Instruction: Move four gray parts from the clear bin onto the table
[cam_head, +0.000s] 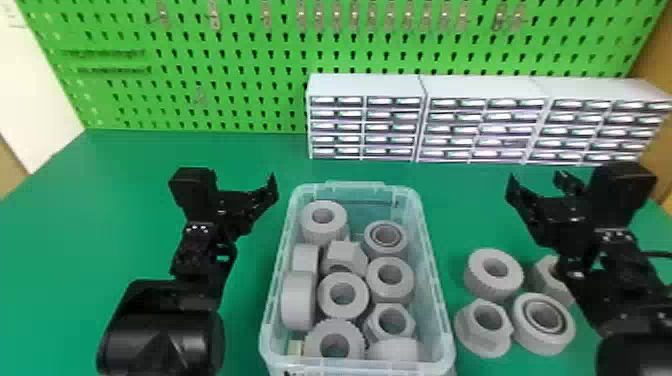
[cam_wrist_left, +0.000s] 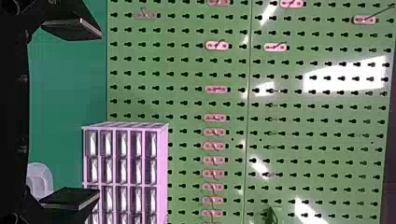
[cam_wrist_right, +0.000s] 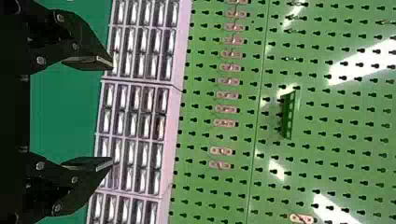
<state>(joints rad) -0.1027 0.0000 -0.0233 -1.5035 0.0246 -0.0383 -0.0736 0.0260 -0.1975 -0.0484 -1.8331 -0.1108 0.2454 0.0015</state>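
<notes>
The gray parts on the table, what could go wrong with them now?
The right arm partly hides one gray part on the table, so it might bump it if it came down. That part sits close to the other three, so a bump could push them too. Four are out already, so if a hand took another from the clear bin, that might be too many.

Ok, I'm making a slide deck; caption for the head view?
Four gray parts, flanged nut and bearing among them, on the green table beside the clear bin, right tool open.
</notes>
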